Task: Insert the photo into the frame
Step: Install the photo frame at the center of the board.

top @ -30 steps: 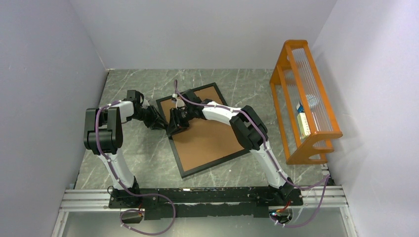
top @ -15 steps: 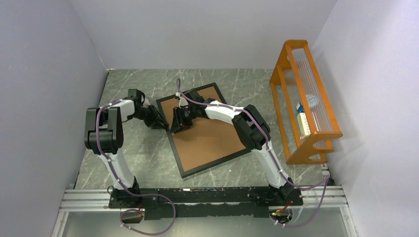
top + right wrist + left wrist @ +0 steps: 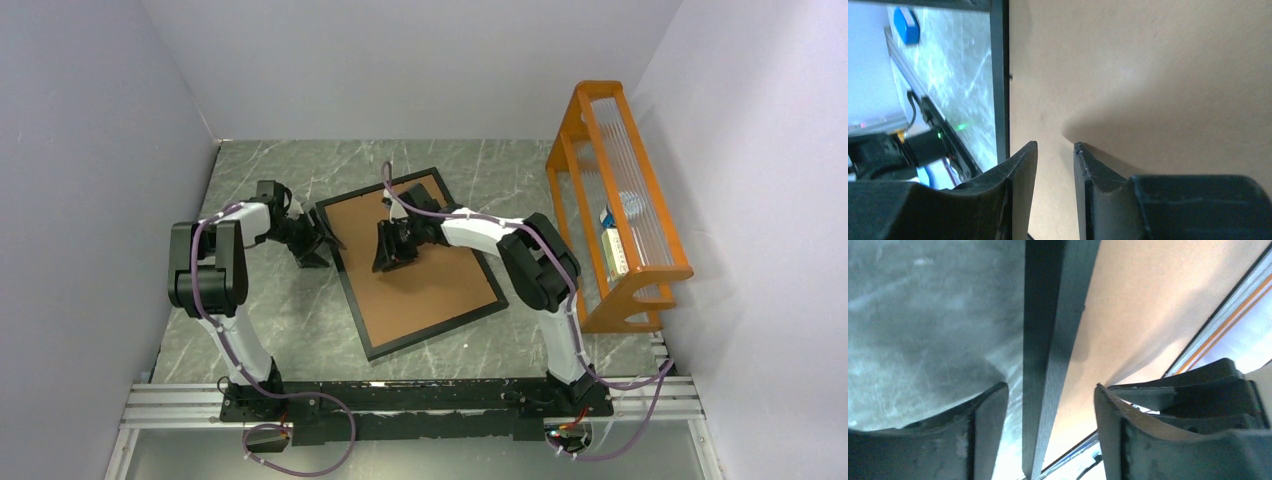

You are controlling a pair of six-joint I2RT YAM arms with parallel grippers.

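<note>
Black frame (image 3: 1048, 315) is just released: left gripper (image 3: 1050, 390) now parted around its rail, right gripper (image 3: 1055, 146) slightly apart, empty, over the backing board (image 3: 1148, 75), so mounting seems nearly done.

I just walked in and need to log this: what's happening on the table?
Two robot arms are working on a black frame lying flat with its brown backing board facing up. The left gripper straddles one side of the frame, jaws open and not gripping. The right gripper points down at the board, jaws barely apart, holding nothing. No photo is in sight.
</note>
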